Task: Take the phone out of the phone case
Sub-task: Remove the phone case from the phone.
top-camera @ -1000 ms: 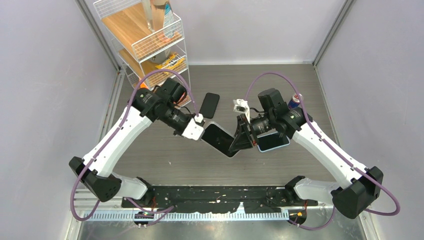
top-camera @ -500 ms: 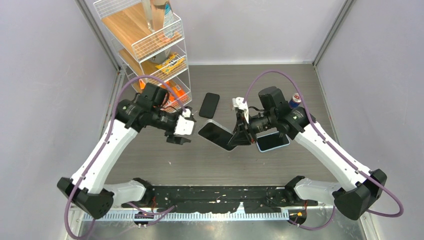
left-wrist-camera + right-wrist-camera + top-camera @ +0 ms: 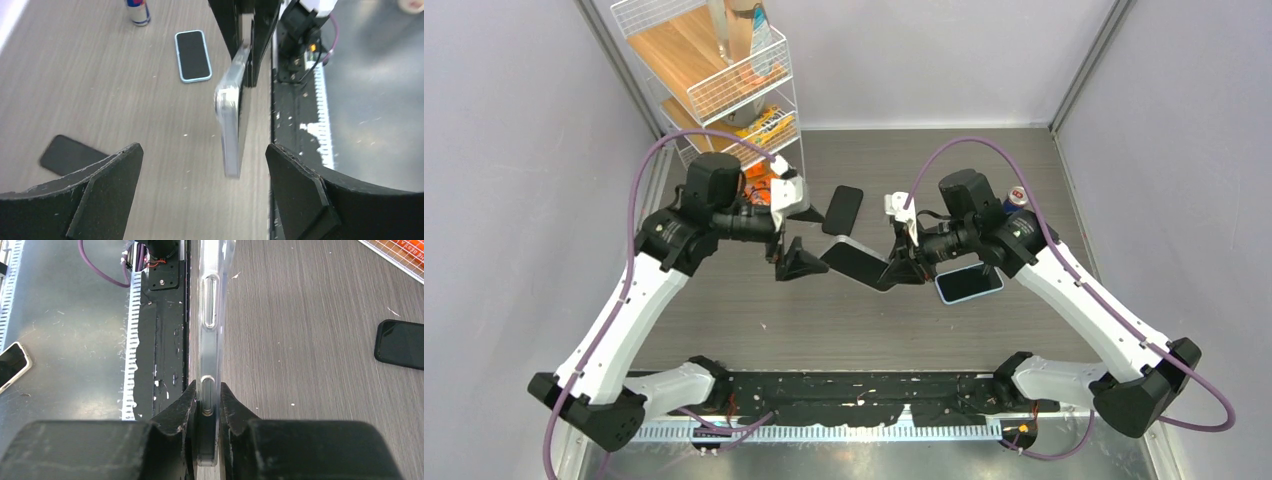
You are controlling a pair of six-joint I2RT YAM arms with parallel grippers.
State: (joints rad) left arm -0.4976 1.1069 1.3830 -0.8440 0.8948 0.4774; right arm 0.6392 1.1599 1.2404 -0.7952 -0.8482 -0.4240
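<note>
A dark phone in a clear phone case (image 3: 856, 262) hangs above the table, and my right gripper (image 3: 902, 268) is shut on its right end. The right wrist view shows the case (image 3: 210, 315) edge-on, with my right gripper (image 3: 207, 390) pinching it from both sides. My left gripper (image 3: 798, 232) stands wide open just left of the phone's free end, not touching it. From the left wrist, the cased phone (image 3: 232, 120) points edge-on at the left gripper (image 3: 202, 150), a little beyond the fingertips.
A phone in a light blue case (image 3: 969, 284) lies flat under the right arm. A bare black phone (image 3: 843, 209) lies farther back. A drink can (image 3: 1014, 200) stands at the back right. A wire shelf rack (image 3: 724, 80) fills the back left corner.
My left gripper let go of the phone's left end, opened wide and rose. The right gripper kept its hold and shifted the phone slightly away.
</note>
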